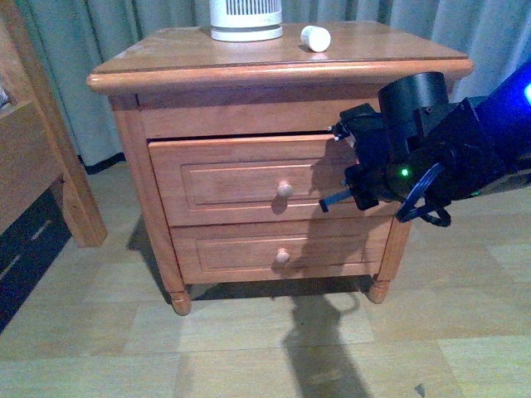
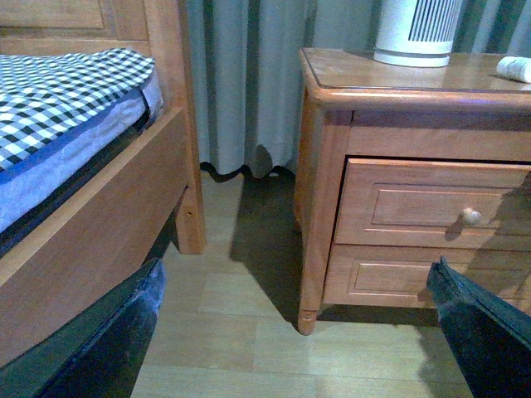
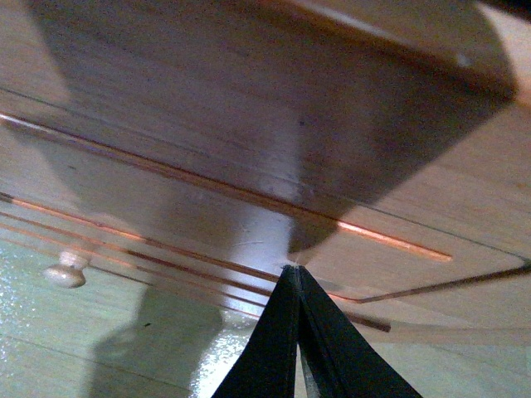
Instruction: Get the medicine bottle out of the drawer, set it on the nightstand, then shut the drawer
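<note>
The medicine bottle (image 1: 315, 38) lies on its side on the nightstand (image 1: 124, 133) top, next to a white ribbed appliance (image 1: 246, 18); it also shows in the left wrist view (image 2: 515, 68). The upper drawer (image 1: 216, 178) is shut, with its knob (image 1: 284, 189) free. My right gripper (image 1: 342, 137) is shut and empty. In the right wrist view its tip (image 3: 290, 270) touches the drawer front (image 3: 249, 124), to the side of the knob (image 3: 66, 270). My left gripper (image 2: 290, 332) is open and empty, low over the floor, away from the nightstand (image 2: 323, 166).
A wooden bed frame (image 2: 99, 232) with checked bedding (image 2: 58, 91) stands left of the nightstand; its post (image 1: 58, 157) shows in the front view. Grey curtains (image 2: 241, 83) hang behind. The lower drawer (image 1: 241, 253) is shut. Pale wood floor (image 1: 249, 340) lies in front.
</note>
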`<state>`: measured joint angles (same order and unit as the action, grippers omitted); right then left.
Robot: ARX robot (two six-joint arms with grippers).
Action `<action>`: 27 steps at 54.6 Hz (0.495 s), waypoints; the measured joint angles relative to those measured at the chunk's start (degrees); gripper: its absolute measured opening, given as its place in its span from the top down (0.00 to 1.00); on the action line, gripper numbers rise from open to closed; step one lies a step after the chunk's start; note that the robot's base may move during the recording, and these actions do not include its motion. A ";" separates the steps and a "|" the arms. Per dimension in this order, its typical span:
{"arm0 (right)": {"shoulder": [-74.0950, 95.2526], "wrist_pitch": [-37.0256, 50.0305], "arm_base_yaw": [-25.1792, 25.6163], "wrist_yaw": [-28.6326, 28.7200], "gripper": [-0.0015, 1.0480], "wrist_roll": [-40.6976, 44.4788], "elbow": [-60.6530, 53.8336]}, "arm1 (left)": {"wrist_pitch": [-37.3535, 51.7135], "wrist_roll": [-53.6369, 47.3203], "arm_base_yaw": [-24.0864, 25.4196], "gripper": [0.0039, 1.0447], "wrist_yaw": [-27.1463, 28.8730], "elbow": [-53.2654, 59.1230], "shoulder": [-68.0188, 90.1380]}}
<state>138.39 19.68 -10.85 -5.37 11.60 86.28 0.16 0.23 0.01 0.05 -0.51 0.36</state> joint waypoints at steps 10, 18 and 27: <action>0.48 1.03 0.09 0.70 0.97 -1.53 0.31 | 0.00 0.00 0.00 0.06 -0.02 0.00 0.00; -3.98 5.46 -0.81 3.39 0.97 -5.77 -6.71 | 0.00 -0.02 0.00 0.06 0.00 0.00 0.00; -17.88 11.72 -2.93 7.89 0.97 -12.28 -21.24 | 0.00 -0.02 0.00 0.06 -0.02 0.00 0.00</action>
<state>120.51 31.40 -13.78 2.52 -0.69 65.04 0.16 0.21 0.01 0.03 -0.51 0.36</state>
